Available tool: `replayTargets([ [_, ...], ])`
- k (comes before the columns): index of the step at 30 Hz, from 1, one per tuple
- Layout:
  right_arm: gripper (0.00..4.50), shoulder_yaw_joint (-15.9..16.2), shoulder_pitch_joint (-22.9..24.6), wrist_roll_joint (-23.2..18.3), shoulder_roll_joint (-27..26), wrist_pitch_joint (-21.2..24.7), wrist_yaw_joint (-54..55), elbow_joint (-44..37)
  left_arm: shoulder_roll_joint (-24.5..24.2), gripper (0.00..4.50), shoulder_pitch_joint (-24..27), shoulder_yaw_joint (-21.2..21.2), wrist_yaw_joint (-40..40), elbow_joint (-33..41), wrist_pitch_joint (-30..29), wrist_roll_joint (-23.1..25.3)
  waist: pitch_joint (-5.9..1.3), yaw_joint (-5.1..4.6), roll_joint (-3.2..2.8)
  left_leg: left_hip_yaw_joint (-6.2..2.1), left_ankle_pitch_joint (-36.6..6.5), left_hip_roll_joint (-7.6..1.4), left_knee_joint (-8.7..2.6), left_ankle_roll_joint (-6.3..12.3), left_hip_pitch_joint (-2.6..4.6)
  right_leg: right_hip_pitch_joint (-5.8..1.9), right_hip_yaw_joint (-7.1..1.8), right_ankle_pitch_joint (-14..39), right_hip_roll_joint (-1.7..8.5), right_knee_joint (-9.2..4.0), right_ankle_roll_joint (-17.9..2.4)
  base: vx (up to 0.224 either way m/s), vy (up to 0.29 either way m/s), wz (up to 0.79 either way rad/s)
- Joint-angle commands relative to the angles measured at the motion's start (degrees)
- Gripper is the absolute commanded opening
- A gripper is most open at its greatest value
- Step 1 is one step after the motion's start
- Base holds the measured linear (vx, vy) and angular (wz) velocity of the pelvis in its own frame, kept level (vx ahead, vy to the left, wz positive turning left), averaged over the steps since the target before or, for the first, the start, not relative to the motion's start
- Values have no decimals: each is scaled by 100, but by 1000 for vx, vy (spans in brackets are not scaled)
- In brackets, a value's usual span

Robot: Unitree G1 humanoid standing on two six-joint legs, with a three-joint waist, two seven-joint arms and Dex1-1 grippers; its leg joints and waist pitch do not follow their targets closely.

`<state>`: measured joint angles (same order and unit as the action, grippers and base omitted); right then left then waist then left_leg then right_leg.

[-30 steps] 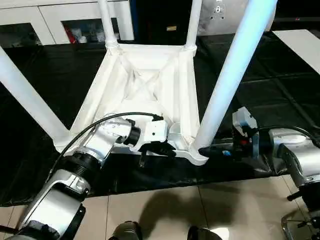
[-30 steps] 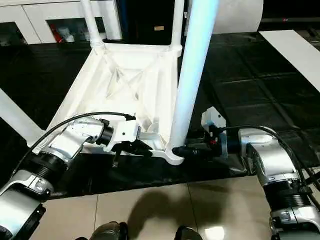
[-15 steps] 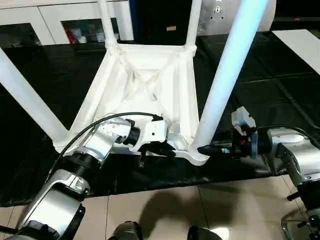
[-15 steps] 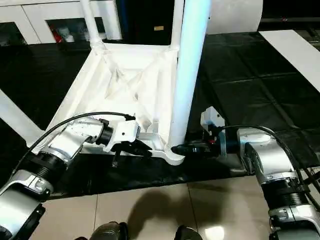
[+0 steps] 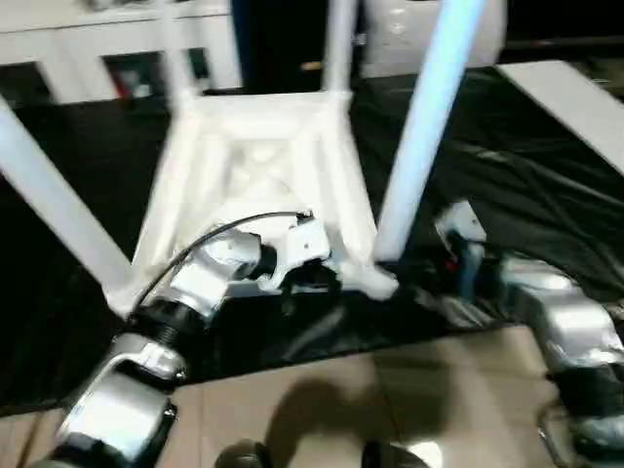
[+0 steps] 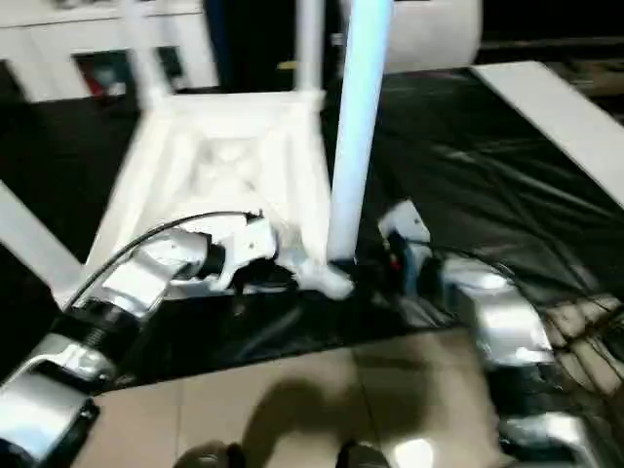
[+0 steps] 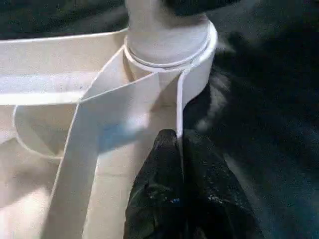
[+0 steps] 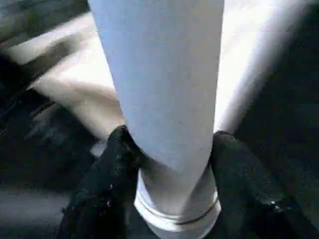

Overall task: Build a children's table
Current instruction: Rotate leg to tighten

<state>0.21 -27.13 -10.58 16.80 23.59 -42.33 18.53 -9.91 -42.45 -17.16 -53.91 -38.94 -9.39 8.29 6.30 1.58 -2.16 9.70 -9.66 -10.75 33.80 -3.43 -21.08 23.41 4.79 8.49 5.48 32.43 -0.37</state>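
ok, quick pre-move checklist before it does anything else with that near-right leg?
1. Left gripper shut on the table top's edge wall beside the corner socket: ok.
2. Right gripper fingers either side of the near-right leg, low by the socket: ok.
3. Right fingers firmly clamped: cannot tell.
4. Leg fully seated in socket: cannot tell.
5. Children's table upside down on the black worktable, four legs up: ok.
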Motion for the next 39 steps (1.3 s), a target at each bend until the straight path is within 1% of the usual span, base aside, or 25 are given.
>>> replayTargets([
  [1,188,152,-192,228,-392,221,974,552,747,0,-199,-128,409,86,-210,-250,-274,-68,73,-194,-2885,-92,-446,-69,120,-208,99,4477,269,-726,-110,-60,48,-19],
  [2,188,135,-219,239,-427,222,1054,586,779,0,-221,-107,472,67,-239,-250,-260,-154,-24,-243,-3240,-149,-492,-31,116,-286,255,4269,253,-782,-35,-39,63,-15],
  [3,188,-86,-596,304,-816,112,1935,1086,1095,0,-485,76,1144,-169,-400,-204,-256,-245,-125,-347,-3875,-297,-642,-57,70,-417,329,3578,219,-625,-115,-39,63,-15],
  [4,188,-188,-743,292,-954,51,2247,1292,1196,0,-573,128,1345,-241,-431,-192,-245,-256,-164,-415,-4297,-424,-795,-97,-37,-542,276,2986,199,-318,-218,-59,49,-12],
  [5,188,-256,-835,282,-1041,9,2438,1421,1258,0,-627,159,1467,-282,-450,-181,-208,-143,-179,-441,-4935,-621,-1149,-137,-213,-647,36,1402,156,496,-453,-83,11,-4],
  [6,188,-372,-970,232,-1182,-70,2649,1611,1353,0,-712,218,1683,-334,-481,-153,-207,-127,-39,-224,-5045,-496,-1182,-64,-26,-502,-95,1349,93,503,-455,-83,11,-4],
  [7,188,-435,-1016,145,-1263,-133,2645,1667,1380,0,-757,227,1742,-360,-455,-138,-230,-120,138,-203,-4565,-252,-837,-131,167,-282,-203,2692,178,-4,-357,21,-51,7],
  [8,188,-476,-1042,88,-1315,-172,2628,1697,1394,0,-784,228,1768,-374,-435,-128,-72,-139,354,31,-2576,387,575,-83,962,657,212,6286,431,-1376,179,75,-56,-6],
  [9,188,-493,-1072,117,-1352,-204,2629,1732,1411,0,-805,239,1824,-388,-429,-82,-187,-165,328,-102,-1497,327,387,174,262,-160,106,6353,745,-1072,327,75,-56,-6],
  [10,244,-501,-1092,156,-1371,-220,2642,1755,1422,0,-815,245,1860,-394,-432,-48,-258,-79,175,-191,-1207,195,80,190,-96,-609,97,5732,782,-794,365,113,13,-37],
  [11,244,-475,-1080,205,-1357,-247,2618,1745,1404,0,-804,242,1859,-380,-440,-20,-211,-125,-4,-314,-1812,-37,-178,150,-29,-474,441,4897,525,-825,453,124,33,-33],
  [12,258,-454,-1070,231,-1344,-268,2602,1737,1390,0,-795,237,1855,-369,-446,-4,-328,-140,-157,-450,-2219,-250,-319,88,-29,-560,383,3404,497,-612,157,124,33,-33],
  [13,261,-424,-984,241,-1260,-326,2482,1641,1313,0,-743,219,1791,-330,-406,13,-341,-157,-186,-484,-2278,-317,-384,113,-23,-539,320,2644,487,-510,-103,67,23,-3],
  [14,268,-426,-863,254,-1128,-482,2339,1526,1207,0,-671,191,1719,-294,-350,44,-328,-148,-115,-414,-2118,-284,-405,153,14,-429,265,1611,455,-478,-648,53,20,11],
  [15,280,-442,-758,218,-1036,-603,2170,1400,1132,0,-623,172,1649,-270,-275,57,-321,-84,-16,-297,-2022,-183,-396,194,45,-389,238,1857,443,-518,-932,53,20,11],
  [17,301,-484,-632,158,-919,-759,2047,1264,1045,0,-596,135,1618,-299,-219,49,-355,-39,67,-221,-1734,-125,-361,321,34,-358,135,2359,452,-507,-1061,27,3,4],
  [18,306,-498,-581,134,-872,-829,1984,1212,1008,0,-588,119,1593,-316,-182,51,-398,-18,52,-225,-1228,-150,-354,473,-62,-399,83,1964,443,-398,-1173,54,6,9],
  [21,331,-486,-297,15,-625,-844,1556,769,849,0,-533,107,1446,-352,-52,78,-441,47,24,-175,-597,-162,-299,791,-48,-358,24,1045,405,-276,-1413,66,-1,1],
  [23,342,-494,-108,-45,-407,-911,1266,492,712,0,-499,78,1331,-372,50,123,-536,90,24,-165,475,-137,-190,1341,-55,-364,7,-265,386,-76,-1763,74,-11,1],
  [25,348,-531,136,-225,6,-1073,595,167,470,0,-425,9,999,-357,259,123,-549,142,43,-143,802,-90,-116,1730,-90,-344,7,-715,377,-25,-1885,34,-7,0],
  [26,378,-544,159,-260,49,-1071,516,137,443,0,-416,0,957,-355,271,122,-522,170,64,-134,724,-90,-110,1875,-134,-353,10,-624,378,-22,-1878,0,0,0],
  [28,386,-579,226,-361,222,-1077,231,59,329,0,-379,-69,757,-356,455,121,-482,202,43,-126,330,-116,-137,1802,-120,-334,30,85,387,-112,-1778,0,0,0],
  [33,429,-351,422,-402,945,-1190,-942,-118,-2,0,-295,-215,82,-465,939,90,-371,211,59,-114,-1000,-153,-272,894,-70,-331,31,2157,389,-375,-1148,0,0,0],
  [35,437,-217,459,-403,1189,-1233,-1336,-158,-91,0,-271,-235,-258,-510,1231,-6,-389,207,83,-124,-1021,-139,-276,802,-89,-344,32,2137,381,-374,-1078,0,0,0],
  [39,444,-123,364,-441,1399,-1289,-1720,-146,-287,0,-167,-392,-1060,-359,1458,-171,-419,236,52,-122,-867,-165,-271,825,-81,-319,18,1802,392,-327,-1230,0,0,0],
])
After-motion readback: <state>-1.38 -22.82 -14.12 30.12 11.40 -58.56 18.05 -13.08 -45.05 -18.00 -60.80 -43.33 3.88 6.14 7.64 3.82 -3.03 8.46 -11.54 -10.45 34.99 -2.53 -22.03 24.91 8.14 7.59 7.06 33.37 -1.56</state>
